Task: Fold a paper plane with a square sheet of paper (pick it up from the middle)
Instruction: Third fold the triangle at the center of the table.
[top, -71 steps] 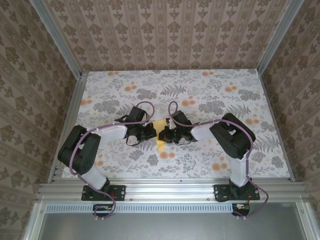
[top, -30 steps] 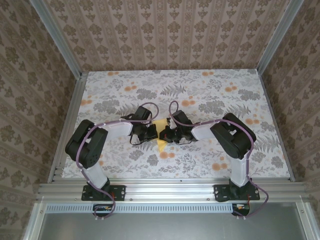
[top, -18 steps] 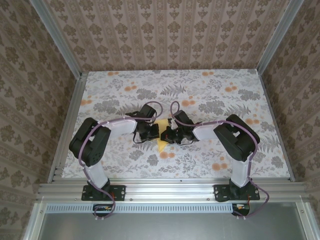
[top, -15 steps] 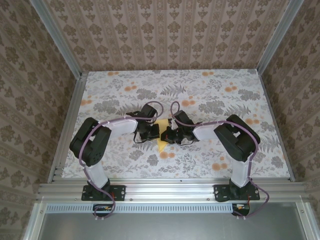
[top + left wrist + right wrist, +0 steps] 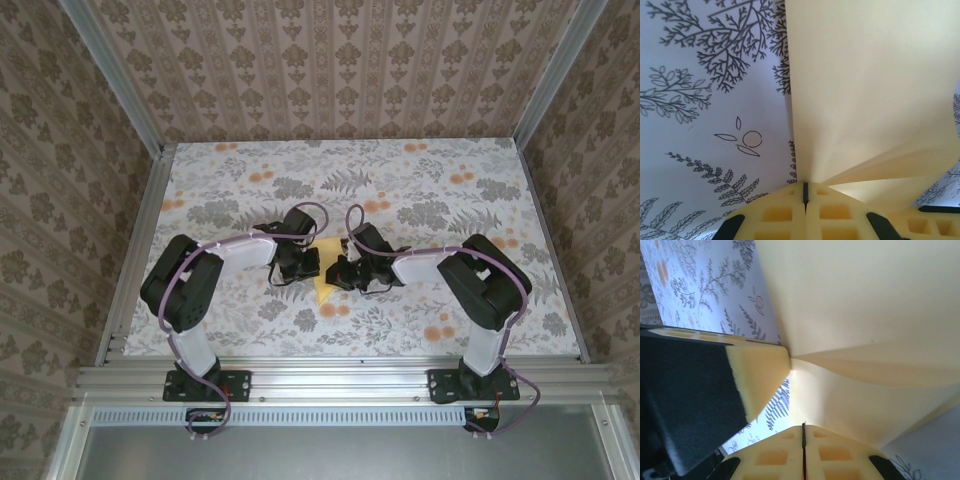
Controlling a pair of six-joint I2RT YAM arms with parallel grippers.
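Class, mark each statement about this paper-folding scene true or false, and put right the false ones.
1. The left end effector is shut on the yellow paper. True.
2. The yellow paper lies flat and unfolded on the table. False: it is bent into layers, pinched between the two end effectors.
3. The right end effector hangs wide open. False: it is shut on the yellow paper too.
4. Both end effectors meet near the middle of the table. True.
5. The table has a plain surface. False: it is printed with grey leaves and orange flowers.
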